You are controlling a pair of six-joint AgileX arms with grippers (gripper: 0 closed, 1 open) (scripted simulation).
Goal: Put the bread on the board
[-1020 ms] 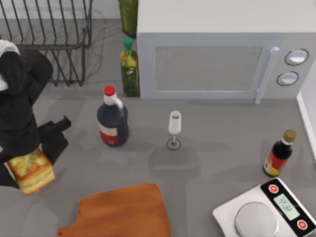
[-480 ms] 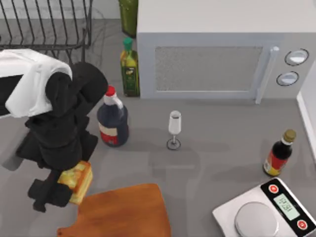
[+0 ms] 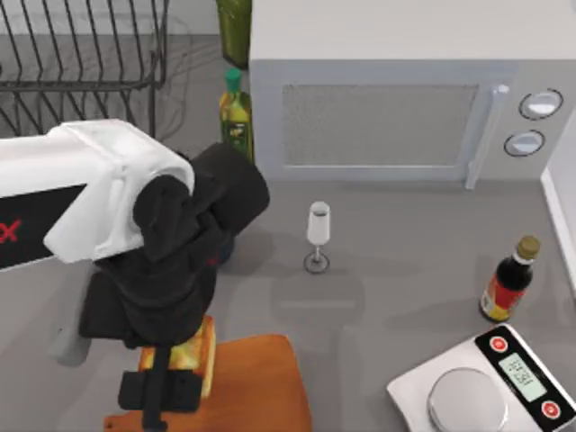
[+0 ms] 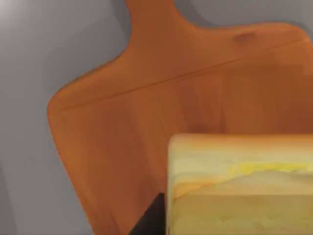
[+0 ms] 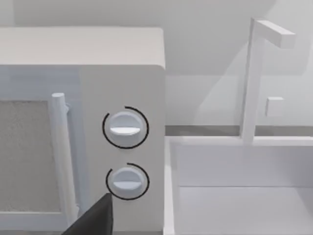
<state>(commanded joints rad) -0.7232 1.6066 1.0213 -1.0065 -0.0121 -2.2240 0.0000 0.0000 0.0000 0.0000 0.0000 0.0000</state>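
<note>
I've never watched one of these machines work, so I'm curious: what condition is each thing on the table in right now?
bread: held in the left gripper, above the board.
board: flat on the table, nothing resting on it yet.
microwave: door closed.
wine glass: upright.
green bottle: upright, capped.
small sauce bottle: upright, capped.
kitchen scale: display lit, platform bare.

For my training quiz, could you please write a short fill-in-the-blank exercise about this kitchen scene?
1. The left gripper holds the bread above the ____.
2. The wine glass stands in front of the ____.
3. The kitchen scale sits at the table's ____ side.

Missing words: board; microwave; right
</note>
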